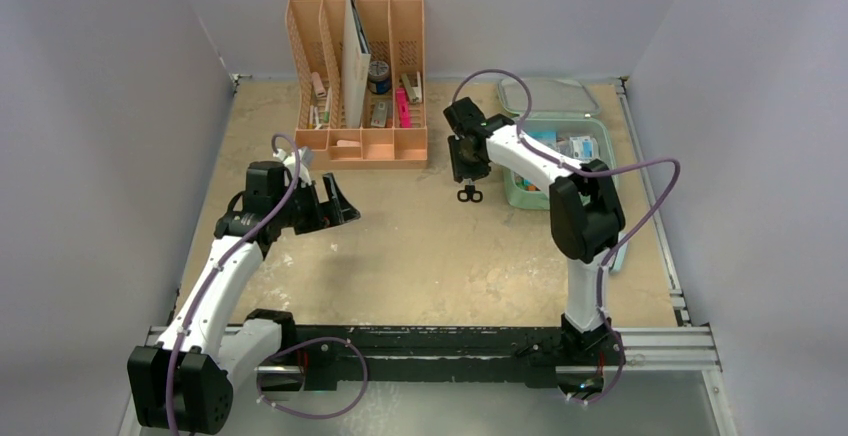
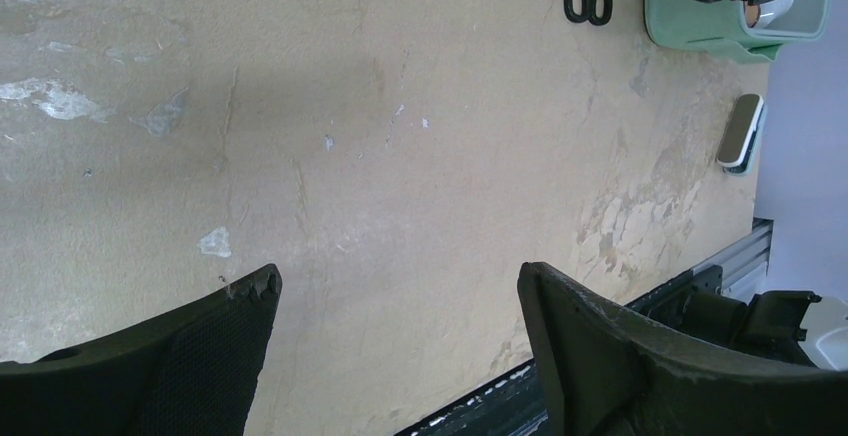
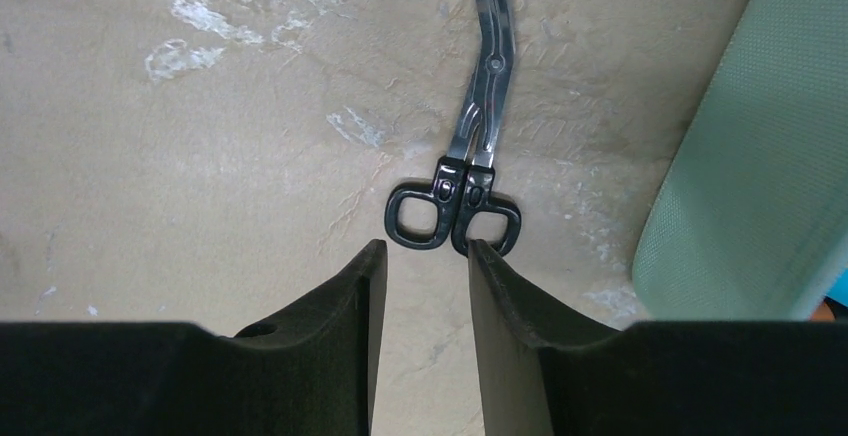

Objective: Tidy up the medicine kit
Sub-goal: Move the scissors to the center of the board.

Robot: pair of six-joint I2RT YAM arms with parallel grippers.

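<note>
The medicine kit (image 1: 550, 98) sits open at the far right of the bench (image 1: 450, 256), its lid thrown back toward the rear wall and a few packets (image 1: 578, 146) lying in the base. That leaves the tray free to take loose items from above.

The one loose item in play is a pair of black-handled scissors (image 1: 470, 194). They lie flat on the bench just left of the kit, blades closed and pointing away from the arm bases.

The right gripper (image 1: 468, 176) hangs directly over them. In the right wrist view its fingers stand a narrow gap apart with nothing between them. The right gripper (image 3: 427, 256) lines up with the two handle rings of the scissors (image 3: 478, 126), which lie just beyond the fingertips. The small opening suits pinching the slim handle end rather than the long blades, so this looks like the approach to a pick. The mint wall of the kit (image 3: 740, 176) is close at the right, so the carry should be brief.

The left gripper (image 1: 340, 206) hovers over bare bench well to the left, near the peach organizer (image 1: 380, 161). The left wrist view shows the left gripper (image 2: 395, 276) spread wide and holding nothing, probably parked there to keep out of the right arm's way
</note>
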